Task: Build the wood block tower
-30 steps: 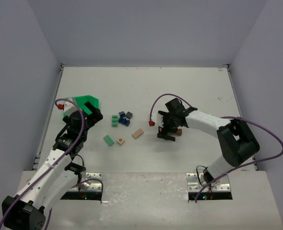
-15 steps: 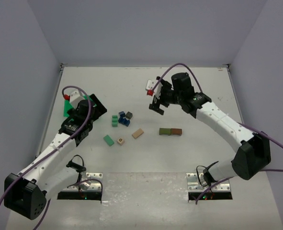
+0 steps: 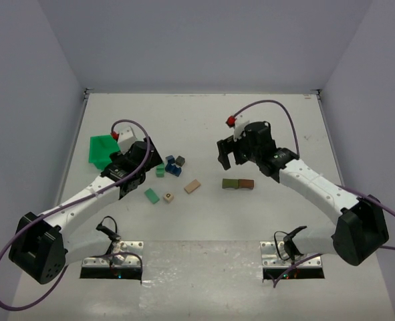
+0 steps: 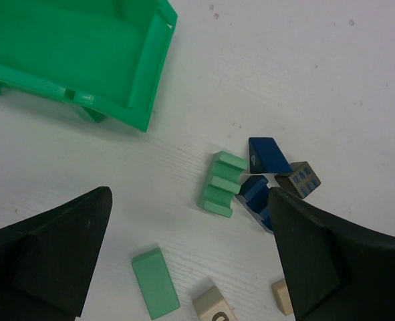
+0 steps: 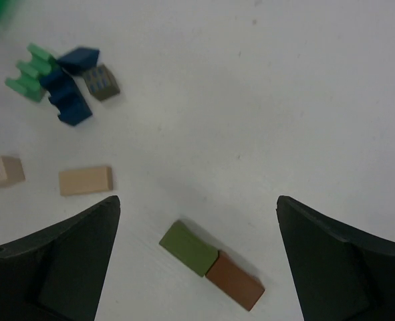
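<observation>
**Both jaws released, tower no higher than two flat bars**

We see the right gripper (image 5: pixel 198 204) spread wide with nothing between its fingers. Just below that gap lies all there is of the wood block tower (image 3: pixel 238 183): an olive bar (image 5: pixel 188 248) and a brown bar (image 5: pixel 234 283), touching end to end, flat on the white table (image 3: pixel 284 120), with nothing stacked on them. Out past the left finger sit a tan bar (image 5: pixel 85 180) and a letter cube (image 5: pixel 1 172) marked D. Farther off is a huddle of green and blue pieces.

The left gripper (image 4: pixel 189 200) is likewise wide apart and empty. Within its gap is a green notched block (image 4: pixel 222 184). Close by the right finger are a blue notched block (image 4: pixel 257 200), a blue wedge (image 4: pixel 269 154) and a grey block (image 4: pixel 299 179) with blue marks. A flat green bar (image 4: pixel 156 282) lies lower, nearer the left finger. Well beyond the left finger is the green bin (image 4: pixel 77 53).

The right wrist view lets us read the D. The left wrist view shows the bin's hollow inside, and it misses the two-bar base. The top view alone shows both arms at once, with the loose pieces between the two grippers.
</observation>
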{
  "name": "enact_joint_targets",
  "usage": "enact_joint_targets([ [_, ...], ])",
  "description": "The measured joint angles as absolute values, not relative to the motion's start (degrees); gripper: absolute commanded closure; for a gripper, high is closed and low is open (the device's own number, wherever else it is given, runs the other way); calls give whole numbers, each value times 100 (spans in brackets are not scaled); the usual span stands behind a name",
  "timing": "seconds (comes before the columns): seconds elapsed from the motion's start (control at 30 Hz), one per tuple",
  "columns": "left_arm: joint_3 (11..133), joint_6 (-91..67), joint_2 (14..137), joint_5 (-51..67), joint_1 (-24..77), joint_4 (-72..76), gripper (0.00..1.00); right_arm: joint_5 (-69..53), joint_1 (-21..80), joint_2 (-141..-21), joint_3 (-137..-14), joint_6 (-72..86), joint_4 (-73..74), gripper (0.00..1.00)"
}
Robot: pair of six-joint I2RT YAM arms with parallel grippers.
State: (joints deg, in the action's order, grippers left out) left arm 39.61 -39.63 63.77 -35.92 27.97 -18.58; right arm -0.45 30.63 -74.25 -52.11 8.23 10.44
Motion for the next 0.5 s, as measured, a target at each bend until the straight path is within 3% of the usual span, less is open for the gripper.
enact_joint_targets([
  [0.5,3817,-3645,6730,-2838,3015,-1209,0,-469,3063,-7325,-4203,1273,823,1],
])
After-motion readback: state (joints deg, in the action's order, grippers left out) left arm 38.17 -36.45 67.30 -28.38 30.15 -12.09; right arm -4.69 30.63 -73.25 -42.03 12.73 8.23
